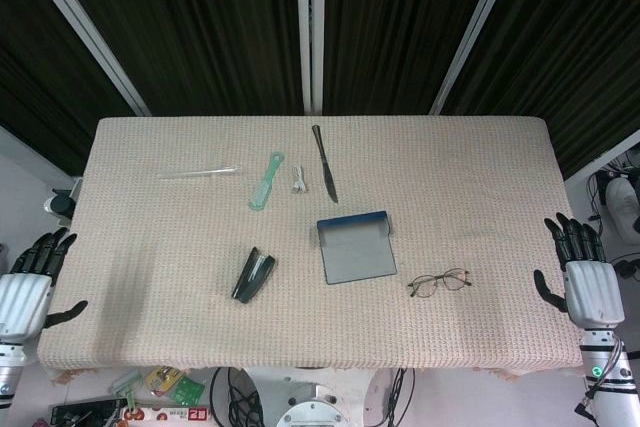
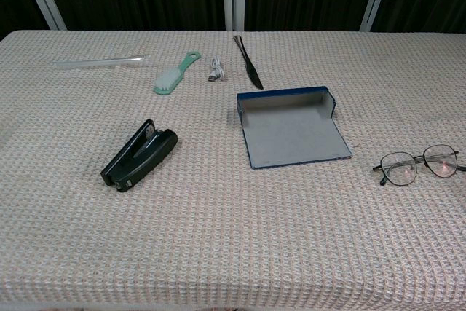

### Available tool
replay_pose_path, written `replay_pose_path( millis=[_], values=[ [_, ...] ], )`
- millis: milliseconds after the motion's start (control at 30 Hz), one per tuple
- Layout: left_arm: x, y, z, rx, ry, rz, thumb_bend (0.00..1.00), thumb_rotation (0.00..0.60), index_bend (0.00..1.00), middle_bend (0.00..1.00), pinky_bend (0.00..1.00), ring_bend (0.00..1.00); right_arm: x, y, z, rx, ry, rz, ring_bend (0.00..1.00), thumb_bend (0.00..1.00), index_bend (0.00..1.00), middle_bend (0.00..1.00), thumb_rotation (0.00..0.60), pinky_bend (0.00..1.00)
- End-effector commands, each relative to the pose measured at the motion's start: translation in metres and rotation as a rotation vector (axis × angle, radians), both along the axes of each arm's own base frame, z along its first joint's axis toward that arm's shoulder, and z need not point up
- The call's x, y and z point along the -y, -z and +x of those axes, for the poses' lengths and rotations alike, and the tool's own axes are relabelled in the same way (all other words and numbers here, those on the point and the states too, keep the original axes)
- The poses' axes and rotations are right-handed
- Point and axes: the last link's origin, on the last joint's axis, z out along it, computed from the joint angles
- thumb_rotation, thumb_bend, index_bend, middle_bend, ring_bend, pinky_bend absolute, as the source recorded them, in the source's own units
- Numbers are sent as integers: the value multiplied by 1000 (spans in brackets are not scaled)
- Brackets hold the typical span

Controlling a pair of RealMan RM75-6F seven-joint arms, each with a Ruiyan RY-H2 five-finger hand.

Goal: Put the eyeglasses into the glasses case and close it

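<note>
The thin-rimmed eyeglasses (image 1: 440,282) (image 2: 420,165) lie on the table right of centre, near the front. The blue glasses case (image 1: 355,245) (image 2: 291,127) lies open just left of them, its grey inside facing up. My left hand (image 1: 28,282) hangs off the table's left edge, empty, fingers spread. Beside the right edge my right hand (image 1: 580,272) is also empty with fingers apart, well right of the eyeglasses. Neither hand shows in the chest view.
A black stapler (image 1: 254,275) (image 2: 138,155) sits front left of the case. Behind it lie a knife (image 1: 324,163) (image 2: 248,62), a small white cable (image 1: 299,183) (image 2: 215,71), a green brush (image 1: 267,180) (image 2: 175,74) and a clear tube (image 1: 198,173) (image 2: 98,60).
</note>
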Motion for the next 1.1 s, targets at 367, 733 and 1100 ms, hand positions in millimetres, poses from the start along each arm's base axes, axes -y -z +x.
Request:
replay_pose_path(
  millis=[367, 733, 1100],
  values=[
    [-3, 1, 3, 2, 7, -6, 107, 600, 48, 30, 191, 44, -4, 8, 3, -34, -12, 62, 0, 318, 0, 0, 600, 0],
    [-1, -1, -3, -5, -13, -3, 107, 600, 48, 30, 191, 44, 23, 65, 28, -254, -59, 372, 0, 235, 11, 0, 600, 0],
    [-2, 4, -5, 0, -19, -11, 107, 600, 49, 30, 191, 44, 36, 118, 53, -266, -44, 428, 0, 221, 182, 0, 600, 0]
  ],
)
